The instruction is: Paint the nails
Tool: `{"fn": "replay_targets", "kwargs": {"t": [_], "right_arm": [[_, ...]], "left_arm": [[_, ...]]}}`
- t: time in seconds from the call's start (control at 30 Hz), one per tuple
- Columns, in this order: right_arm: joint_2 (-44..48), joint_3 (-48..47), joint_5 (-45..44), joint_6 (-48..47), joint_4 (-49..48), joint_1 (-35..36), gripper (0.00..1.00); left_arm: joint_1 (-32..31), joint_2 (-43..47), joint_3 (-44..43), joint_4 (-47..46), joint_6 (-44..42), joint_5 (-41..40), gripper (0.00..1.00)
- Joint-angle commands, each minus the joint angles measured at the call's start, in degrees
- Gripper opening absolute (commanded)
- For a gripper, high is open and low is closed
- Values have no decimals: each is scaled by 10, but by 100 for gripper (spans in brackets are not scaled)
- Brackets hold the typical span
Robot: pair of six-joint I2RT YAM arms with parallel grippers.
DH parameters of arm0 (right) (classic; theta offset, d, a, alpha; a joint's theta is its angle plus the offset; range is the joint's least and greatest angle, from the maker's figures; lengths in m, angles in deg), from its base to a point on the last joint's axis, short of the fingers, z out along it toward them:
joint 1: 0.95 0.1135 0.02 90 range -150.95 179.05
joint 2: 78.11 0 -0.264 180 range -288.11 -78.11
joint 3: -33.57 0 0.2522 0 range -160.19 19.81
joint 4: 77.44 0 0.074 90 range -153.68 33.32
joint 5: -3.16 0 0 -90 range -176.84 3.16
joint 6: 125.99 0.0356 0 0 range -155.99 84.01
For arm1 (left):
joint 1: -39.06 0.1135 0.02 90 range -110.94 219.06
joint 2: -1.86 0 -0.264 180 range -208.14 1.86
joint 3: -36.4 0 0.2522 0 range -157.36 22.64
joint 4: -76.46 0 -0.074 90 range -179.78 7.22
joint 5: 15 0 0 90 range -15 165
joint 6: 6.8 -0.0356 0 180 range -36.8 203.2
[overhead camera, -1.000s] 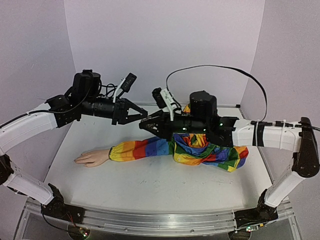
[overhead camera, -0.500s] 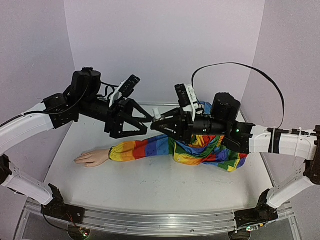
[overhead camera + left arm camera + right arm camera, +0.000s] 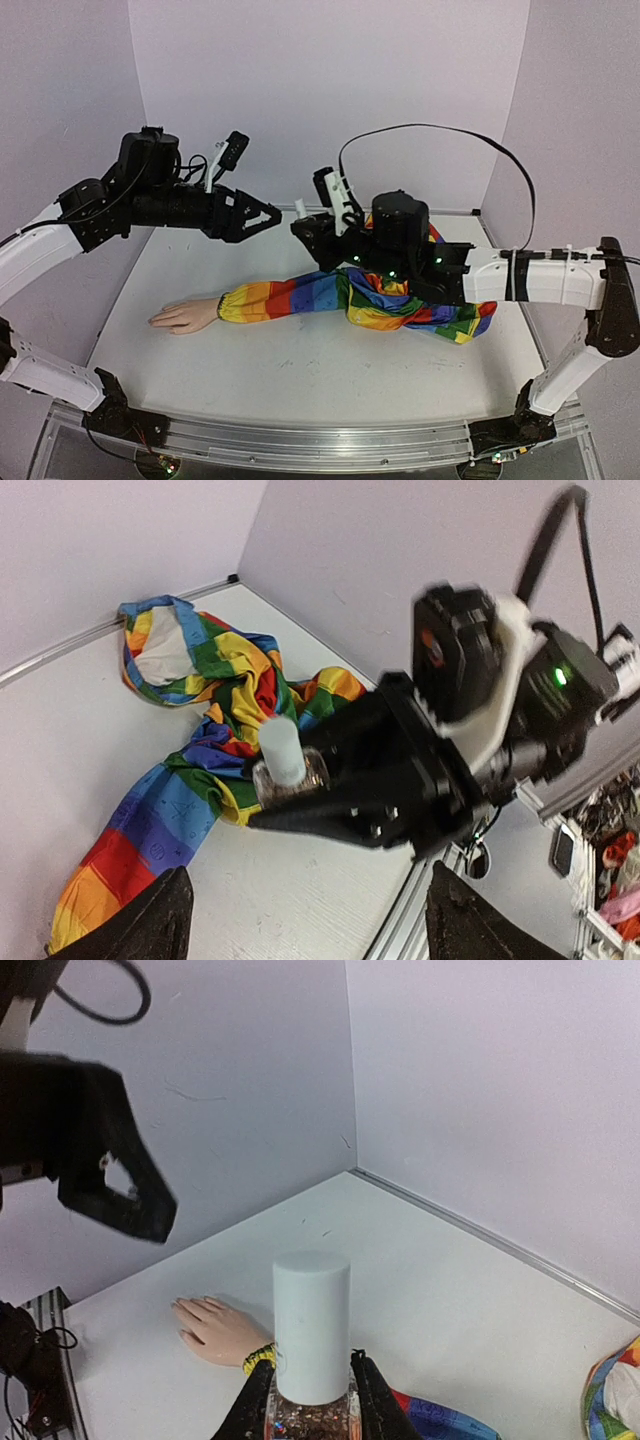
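Note:
The pale mannequin hand (image 3: 183, 316) lies flat at the table's left on the end of a rainbow-striped sleeve (image 3: 300, 294). Its nails (image 3: 181, 1306) are tiny and point away from the sleeve. My right gripper (image 3: 308, 230) is shut on a small clear glass bottle (image 3: 311, 1415) with a white cap (image 3: 311, 1325), held upright above the sleeve. My left gripper (image 3: 272, 214) hangs open just left of the cap, apart from it. In the left wrist view the bottle (image 3: 288, 772) sits ahead of that gripper's (image 3: 310, 880) wide-spread fingers (image 3: 160, 920).
The rest of the rainbow garment (image 3: 420, 300) is bunched up at the right middle of the white table (image 3: 300, 370). Lilac walls close in the back and both sides. A black cable (image 3: 440, 140) arcs above the right arm.
My left gripper has opened and drawn back to the left, away from the bottle's cap. The right gripper swung out and back, still holding the capped bottle.

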Motion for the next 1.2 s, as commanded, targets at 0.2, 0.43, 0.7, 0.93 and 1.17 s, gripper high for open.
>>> {"fn": "replay_targets", "kwargs": {"t": [0.2,0.43,0.7,0.93,1.17], "right_arm": [[-75,-114,-198,-51,-4,85,0],[-100,-144,-213,-80,-4,102,0],[-97,-140,-211,-76,-17,103,0],[-35,-94,-8,-84,-38,71,0],[22,-3,752,99,-276,-54,0]], "left_arm": [[7,-20,-27,-52,109,-52,65],[7,-40,-31,-73,122,-39,38],[6,-60,-20,-83,121,5,15],[5,-81,-12,-127,38,221,0],[-1,-66,-4,-168,-82,481,0]]}}
